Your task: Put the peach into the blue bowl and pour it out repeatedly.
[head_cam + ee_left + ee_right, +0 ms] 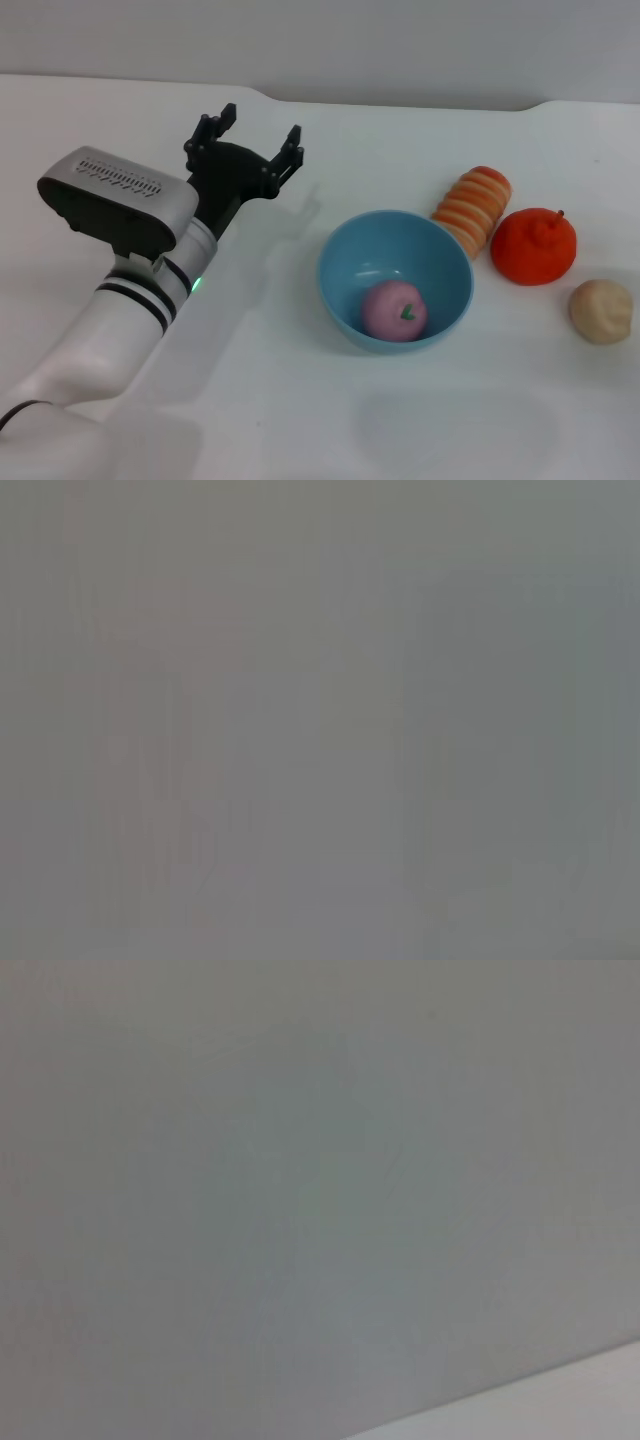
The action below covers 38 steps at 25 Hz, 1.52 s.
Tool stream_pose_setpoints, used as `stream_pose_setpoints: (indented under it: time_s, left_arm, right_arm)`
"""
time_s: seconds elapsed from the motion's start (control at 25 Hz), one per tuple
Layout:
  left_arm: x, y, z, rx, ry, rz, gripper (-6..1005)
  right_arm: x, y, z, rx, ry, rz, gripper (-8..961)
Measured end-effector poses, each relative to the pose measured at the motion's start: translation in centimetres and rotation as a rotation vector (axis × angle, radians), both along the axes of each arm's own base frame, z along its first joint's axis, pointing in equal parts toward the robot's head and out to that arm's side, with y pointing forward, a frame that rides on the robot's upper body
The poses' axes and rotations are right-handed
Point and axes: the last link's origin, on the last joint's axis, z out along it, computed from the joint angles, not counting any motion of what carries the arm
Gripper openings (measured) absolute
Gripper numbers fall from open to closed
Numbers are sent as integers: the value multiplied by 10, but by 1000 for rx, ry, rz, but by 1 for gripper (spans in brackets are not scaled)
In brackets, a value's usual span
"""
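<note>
I am seeing the peach (394, 310) sitting in the blue bowl (352, 243), left gripper (252, 141) spread wide and holding nothing to its far left (right gripper is out of sight), and I am guessing the smooth, slippery, light bowl wants a pinch on its rim.

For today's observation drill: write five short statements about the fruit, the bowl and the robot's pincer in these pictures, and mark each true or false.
1. The peach lies inside the bowl. True.
2. The left pincer grips the bowl. False: it is open, apart from the bowl on its left side, holding nothing.
3. The orange fruit sits in the bowl. False: it lies on the table, right of the bowl.
4. A beige ball lies right of the bowl. True.
5. The right pincer shows in the head view. False: only the left arm appears.
</note>
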Motion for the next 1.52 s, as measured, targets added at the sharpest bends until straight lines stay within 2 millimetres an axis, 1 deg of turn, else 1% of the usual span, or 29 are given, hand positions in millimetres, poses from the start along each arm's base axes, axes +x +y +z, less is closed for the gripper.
stream_pose_setpoints:
  time_s: [0.04,0.4,0.76,0.92,1.08,1.52]
  left_arm:
    - [-5,0,1,1,11,13,819]
    - [-13,-1,-1,-18,44,26,816]
    - [-9,6,-5,-50,57,28,815]
    - [-5,6,-7,-57,52,21,816]
    - [-4,6,-8,-62,53,20,816]
    - [-5,-7,-17,-98,46,21,816]
  right_arm:
    - [2,-1,0,9,6,-21,777]
    - [8,-7,-8,-26,17,-70,778]
    - [7,-4,-8,-29,14,-68,778]
    - [11,-4,-3,0,24,-89,777]
    - [11,-4,-3,-2,21,-87,777]
    - [10,-4,-5,-11,17,-81,777]
